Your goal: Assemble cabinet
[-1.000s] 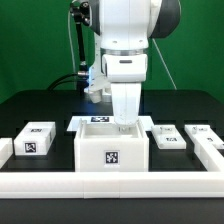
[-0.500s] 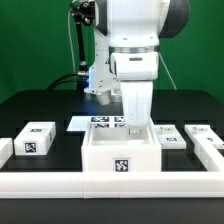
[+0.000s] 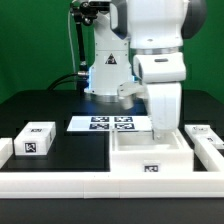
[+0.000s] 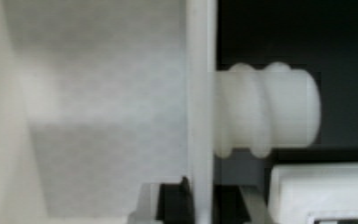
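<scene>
The cabinet [image 3: 135, 160] is a large white open box with a square tag on its front, lying against the front rail at the exterior view's right. My gripper [image 3: 165, 131] reaches down into it and is shut on its back wall. In the wrist view the gripper [image 4: 204, 205] has dark fingers [image 4: 172, 203] on either side of the thin white cabinet wall [image 4: 201, 90], and a ribbed white peg [image 4: 274, 108] sticks out of that wall. One small white tagged drawer block [image 3: 35, 140] lies at the left and another [image 3: 205, 131] at the far right.
The marker board [image 3: 105, 123] lies flat behind the cabinet. A long low white border rail [image 3: 70, 186] runs along the front and up the right side [image 3: 214, 152]. The robot's base [image 3: 105, 75] stands at the back.
The gripper has slid the cabinet toward the exterior view's right and nearer the front rail. The marker board is now uncovered. A block right of the cabinet is now hidden.
</scene>
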Controlling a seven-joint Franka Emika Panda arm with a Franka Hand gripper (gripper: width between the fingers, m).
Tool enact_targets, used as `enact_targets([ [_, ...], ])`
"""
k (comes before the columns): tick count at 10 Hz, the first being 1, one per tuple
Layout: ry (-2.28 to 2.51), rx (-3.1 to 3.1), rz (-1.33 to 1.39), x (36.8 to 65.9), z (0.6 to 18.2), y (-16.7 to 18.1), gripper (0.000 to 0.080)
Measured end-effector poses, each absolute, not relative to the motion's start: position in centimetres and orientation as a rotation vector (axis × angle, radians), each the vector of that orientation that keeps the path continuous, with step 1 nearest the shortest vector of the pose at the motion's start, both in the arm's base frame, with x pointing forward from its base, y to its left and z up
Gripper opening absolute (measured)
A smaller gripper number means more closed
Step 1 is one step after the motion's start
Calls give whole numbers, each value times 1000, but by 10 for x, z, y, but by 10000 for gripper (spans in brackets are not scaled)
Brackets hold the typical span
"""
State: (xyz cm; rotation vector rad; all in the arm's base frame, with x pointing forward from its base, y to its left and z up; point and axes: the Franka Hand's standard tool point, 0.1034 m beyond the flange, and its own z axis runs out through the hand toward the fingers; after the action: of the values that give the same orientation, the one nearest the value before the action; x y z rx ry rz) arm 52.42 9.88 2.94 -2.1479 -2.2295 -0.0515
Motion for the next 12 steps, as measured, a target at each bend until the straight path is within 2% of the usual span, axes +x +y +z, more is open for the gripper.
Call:
enact_targets([
  [4, -2208, -2126, -21, 524, 28, 121, 31],
  [10, -2201, -2126, -14, 524, 28, 123, 39],
  [11, -2200, -2126, -14, 524, 28, 122, 264],
  [12, -2199, -2127, -14, 524, 28, 122, 415],
])
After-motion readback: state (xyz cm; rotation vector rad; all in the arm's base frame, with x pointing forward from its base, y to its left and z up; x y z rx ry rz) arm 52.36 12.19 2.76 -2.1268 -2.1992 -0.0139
